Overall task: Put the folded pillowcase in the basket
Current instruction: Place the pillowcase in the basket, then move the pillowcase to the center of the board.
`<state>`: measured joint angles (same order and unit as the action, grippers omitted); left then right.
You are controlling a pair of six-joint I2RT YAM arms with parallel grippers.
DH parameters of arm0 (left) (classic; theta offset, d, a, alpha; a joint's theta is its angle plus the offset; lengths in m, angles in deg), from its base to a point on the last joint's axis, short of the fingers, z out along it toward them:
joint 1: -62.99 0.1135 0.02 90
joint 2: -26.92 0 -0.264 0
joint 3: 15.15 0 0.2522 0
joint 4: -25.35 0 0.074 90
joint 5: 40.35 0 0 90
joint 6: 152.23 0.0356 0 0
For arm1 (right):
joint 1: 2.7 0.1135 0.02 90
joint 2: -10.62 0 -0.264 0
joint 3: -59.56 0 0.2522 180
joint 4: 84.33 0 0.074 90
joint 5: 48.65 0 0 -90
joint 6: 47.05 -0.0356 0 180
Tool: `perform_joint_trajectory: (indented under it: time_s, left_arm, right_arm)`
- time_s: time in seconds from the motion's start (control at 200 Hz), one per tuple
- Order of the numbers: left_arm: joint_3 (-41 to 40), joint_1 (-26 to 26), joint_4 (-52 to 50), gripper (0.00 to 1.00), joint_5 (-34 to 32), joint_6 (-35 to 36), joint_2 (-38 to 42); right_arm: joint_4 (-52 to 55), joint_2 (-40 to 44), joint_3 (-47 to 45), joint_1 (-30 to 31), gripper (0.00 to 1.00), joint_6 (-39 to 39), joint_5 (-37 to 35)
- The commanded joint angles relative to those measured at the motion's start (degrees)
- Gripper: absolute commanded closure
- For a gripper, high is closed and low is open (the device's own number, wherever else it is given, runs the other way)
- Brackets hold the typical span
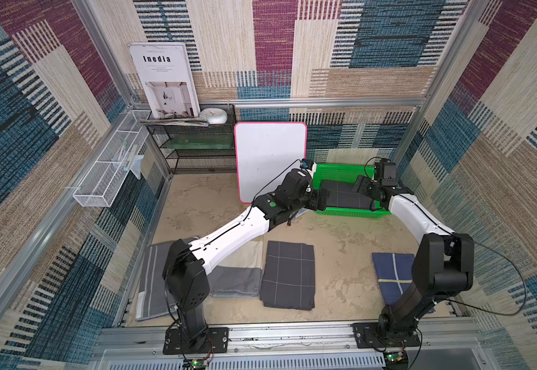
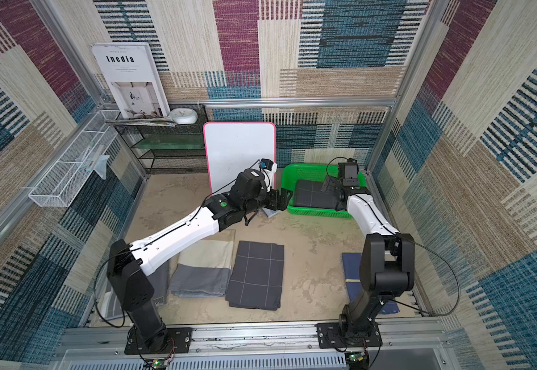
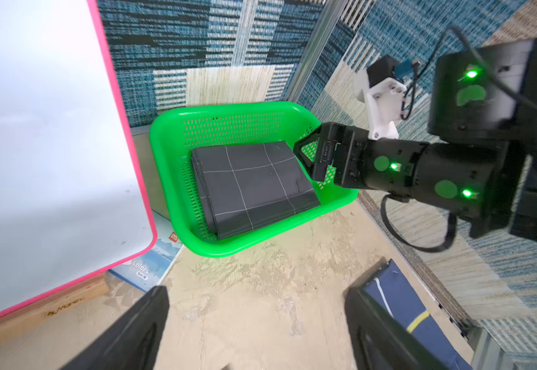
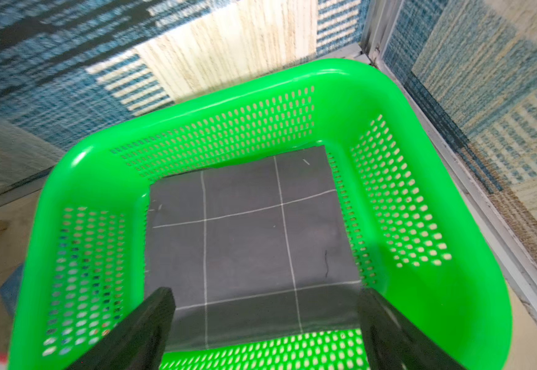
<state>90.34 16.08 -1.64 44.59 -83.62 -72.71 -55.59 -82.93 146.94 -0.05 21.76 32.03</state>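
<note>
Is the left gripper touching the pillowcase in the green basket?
Apart. The left wrist view shows the left gripper open over bare table, short of the basket, with the pillowcase lying inside it.

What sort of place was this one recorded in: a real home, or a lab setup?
Most likely a staged robot test cell, not a home: carpet-tile walls on an aluminium frame, folded cloths laid out on the table, and a green basket holding a folded pillowcase.
</note>
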Motion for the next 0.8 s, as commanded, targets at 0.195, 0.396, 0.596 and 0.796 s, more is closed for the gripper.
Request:
perform_joint_trajectory:
  time_s: [0.195, 0.396, 0.596, 0.796]
  left_arm:
    - [-29.92, 0.16, 3.79, 0.01, -12.47, -2.92, 22.23]
    - [-47.47, 0.15, 3.04, 0.01, -17.15, -8.73, 35.13]
    - [-49.39, 0.2, -6.86, 0.01, -24.35, -13.72, 39.39]
    - [-50.53, 0.16, -4.93, 0.01, -25.21, -13.99, 43.59]
  right_arm:
    - [-0.28, 21.47, -19.61, 11.65, 0.06, -3.45, 5.85]
    - [2.21, 27.87, -27.86, 21.63, 0.06, -7.89, 5.17]
    - [3.65, 24.82, -29.41, 31.42, 0.06, -11.17, 3.68]
    - [4.56, 18.86, -28.71, 38.24, 0.06, -13.71, 3.42]
